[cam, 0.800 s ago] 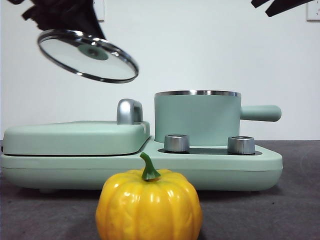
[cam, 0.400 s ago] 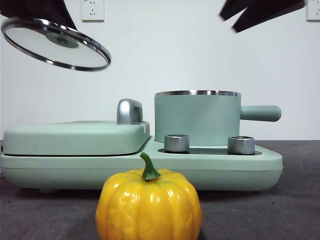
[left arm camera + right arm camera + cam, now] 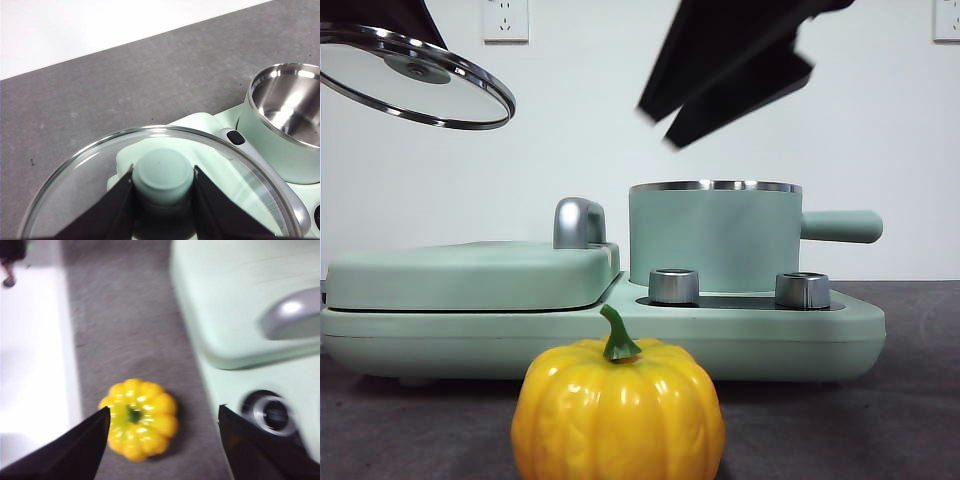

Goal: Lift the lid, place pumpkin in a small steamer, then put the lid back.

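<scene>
Lid [image 3: 415, 75]: off the pot, held tilted in the air, high and well to one side of it in the front view, above the flat griddle cover [image 3: 470, 275].
Left pincer [image 3: 164, 187]: clamped on the lid's mint-green knob [image 3: 164, 175], one jaw on each side.
Right pincer [image 3: 162, 432]: spread wide and carrying nothing, above the pumpkin [image 3: 140, 418], which shows between its jaws; in the front view it is the dark shape over the pot (blurred).
Pumpkin: sits upright on the grey table [image 3: 910, 420], in front of the cooker base [image 3: 780, 340], untouched.
Small steamer [image 3: 715, 235]: open and empty, its steel inside visible from the left wrist camera, handle [image 3: 840, 226] pointing away from the griddle side.
Step in hand: likely the reach for the pumpkin.
Risk, grip: the pumpkin is glossy and ribbed, so jaws closing off-centre could squirt it sideways or roll it along the table.
Risk, lid: it hangs tilted from a small knob; a jolt might let it swing or slip.
Risk, placing: carrying the pumpkin in low could clip the steamer's rim or the front dials [image 3: 673, 285].
</scene>
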You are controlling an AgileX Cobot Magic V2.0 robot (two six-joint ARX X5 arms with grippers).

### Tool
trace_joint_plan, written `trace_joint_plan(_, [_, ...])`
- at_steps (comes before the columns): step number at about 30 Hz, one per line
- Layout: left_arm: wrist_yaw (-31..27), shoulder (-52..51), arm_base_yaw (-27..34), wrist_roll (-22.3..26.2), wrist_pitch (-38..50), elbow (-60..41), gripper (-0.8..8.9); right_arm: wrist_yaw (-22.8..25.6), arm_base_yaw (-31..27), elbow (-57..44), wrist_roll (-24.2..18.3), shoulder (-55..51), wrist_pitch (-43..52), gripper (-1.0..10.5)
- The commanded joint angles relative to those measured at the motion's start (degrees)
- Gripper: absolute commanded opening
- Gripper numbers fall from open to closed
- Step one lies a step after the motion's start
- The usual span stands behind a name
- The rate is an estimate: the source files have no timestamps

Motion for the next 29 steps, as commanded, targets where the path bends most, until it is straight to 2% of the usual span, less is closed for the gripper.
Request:
trace_joint_plan(1, [0.0, -0.1, 0.0, 0.0, 1.8, 0.8, 0.16, -0.1, 2.8, 1.2, -0.9, 3.3, 0.2, 3.7])
trace_joint_plan(9, [0.0, -0.1, 0.0, 0.0, 2.0, 0.8, 0.16, 2.9, 7.4, 1.2, -3.3, 11.0, 0.2, 4.2])
trace_joint_plan(15, [0.0, -0.1, 0.0, 0.0, 2.0, 0.8, 0.16, 6.0, 8.6, 1.2, -4.8, 15.6, 0.2, 4.7])
trace_joint_plan(19, [0.0, -0.1, 0.0, 0.0, 2.0, 0.8, 0.16, 5.9, 8.7, 1.2, -5.2, 17.7, 0.3, 4.8])
trace_joint_plan(25, [0.0, -0.1, 0.0, 0.2, 2.0, 0.8, 0.16, 6.2, 8.9, 1.2, -4.3, 19.1, 0.0, 4.7])
trace_joint_plan(29, [0.0, -0.1, 0.0, 0.2, 2.0, 0.8, 0.16, 7.0, 8.9, 1.2, -2.2, 19.1, -1.1, 3.8])
